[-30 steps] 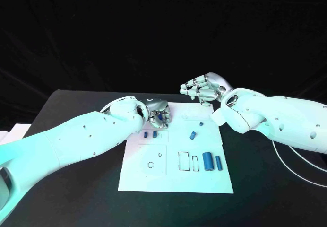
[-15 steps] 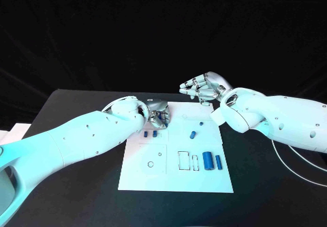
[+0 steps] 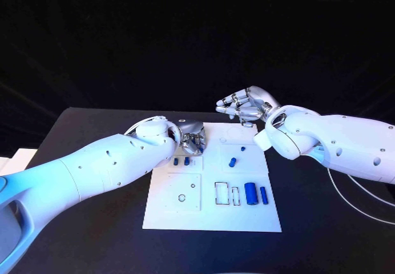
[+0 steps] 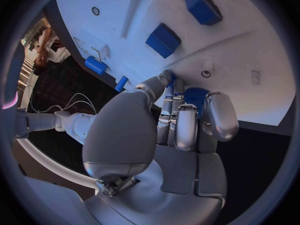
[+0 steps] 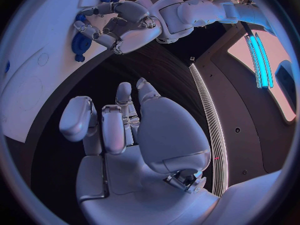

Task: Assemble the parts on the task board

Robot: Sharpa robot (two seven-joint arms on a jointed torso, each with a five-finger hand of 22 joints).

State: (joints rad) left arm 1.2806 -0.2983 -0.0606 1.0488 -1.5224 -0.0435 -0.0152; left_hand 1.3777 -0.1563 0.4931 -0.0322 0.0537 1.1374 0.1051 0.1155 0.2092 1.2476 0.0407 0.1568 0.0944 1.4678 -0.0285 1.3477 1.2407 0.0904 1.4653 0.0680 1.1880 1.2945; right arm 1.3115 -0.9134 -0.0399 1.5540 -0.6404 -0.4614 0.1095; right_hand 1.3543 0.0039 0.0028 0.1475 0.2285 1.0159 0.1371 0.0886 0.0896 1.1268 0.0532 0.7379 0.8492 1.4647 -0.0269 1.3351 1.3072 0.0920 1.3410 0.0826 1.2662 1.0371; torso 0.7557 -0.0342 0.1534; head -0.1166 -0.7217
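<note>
Robot hand status: left on part, right idle

Left robot hand (image 3: 192, 142) curls its fingers round a blue part (image 4: 195, 96) at the task board's (image 3: 212, 220) far-left corner. Right robot hand (image 3: 243, 106) hovers past the board's far edge over the worktop (image 3: 91, 240), fingers curled on nothing I can see.
</note>
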